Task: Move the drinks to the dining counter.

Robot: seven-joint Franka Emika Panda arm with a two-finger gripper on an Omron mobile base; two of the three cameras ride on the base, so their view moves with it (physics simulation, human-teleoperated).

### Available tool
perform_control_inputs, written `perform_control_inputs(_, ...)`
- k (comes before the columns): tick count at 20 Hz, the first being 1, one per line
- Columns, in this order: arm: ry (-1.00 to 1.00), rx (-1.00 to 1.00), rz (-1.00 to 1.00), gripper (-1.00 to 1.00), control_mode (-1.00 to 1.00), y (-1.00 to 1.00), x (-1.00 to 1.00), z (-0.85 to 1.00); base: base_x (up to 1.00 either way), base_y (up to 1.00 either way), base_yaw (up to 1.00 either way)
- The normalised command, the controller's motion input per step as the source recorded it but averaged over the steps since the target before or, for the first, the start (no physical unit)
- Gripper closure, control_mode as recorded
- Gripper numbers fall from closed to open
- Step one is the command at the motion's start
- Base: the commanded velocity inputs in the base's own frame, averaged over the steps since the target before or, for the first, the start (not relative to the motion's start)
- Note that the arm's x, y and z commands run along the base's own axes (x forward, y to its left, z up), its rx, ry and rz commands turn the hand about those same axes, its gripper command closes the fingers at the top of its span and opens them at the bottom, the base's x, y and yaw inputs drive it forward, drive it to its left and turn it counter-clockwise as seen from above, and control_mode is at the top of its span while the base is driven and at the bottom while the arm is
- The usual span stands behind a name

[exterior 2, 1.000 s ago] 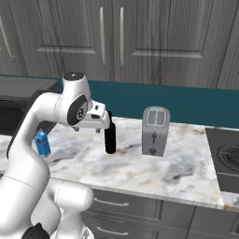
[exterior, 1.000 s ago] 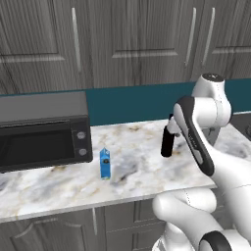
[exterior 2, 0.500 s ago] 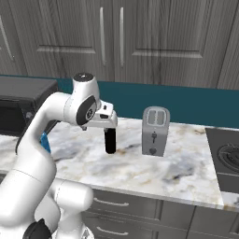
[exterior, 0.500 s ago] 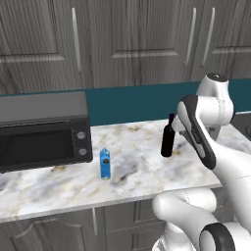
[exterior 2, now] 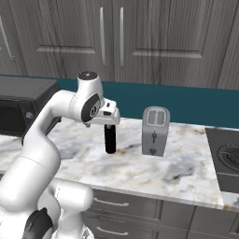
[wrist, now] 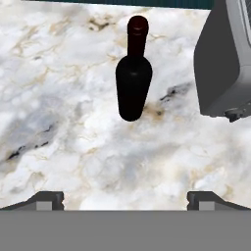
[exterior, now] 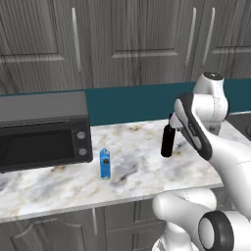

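Bottle [exterior: 167, 142] stands upright on the veined marble bench [exterior: 54, 184], its neck tucked under the arm's wrist in both base views, so its top is hard to make out there. From the hand camera it shows whole: dark, glossy, slim, narrow-necked. Tool [wrist: 125, 198] hangs over it, jaws spread wide, holding nothing. Carton [exterior: 105, 163], small, blue, gable-topped, stands well apart near the microwave [exterior: 44, 130], hidden behind the arm in the right base view. Toaster [exterior 2: 155, 131], boxy grey, stands beside the bottle.
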Motion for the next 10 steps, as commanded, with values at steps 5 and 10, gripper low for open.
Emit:
perform_control_inputs(5, 0.00, 0.00, 0.00, -1.00, -1.00, 0.00, 0.10, -0.13, 0.00, 0.00, 0.00)
perform_control_inputs(10, 0.00, 0.00, -0.01, -1.00, -1.00, 0.00, 0.12, -0.16, 0.00, 0.00, 0.00)
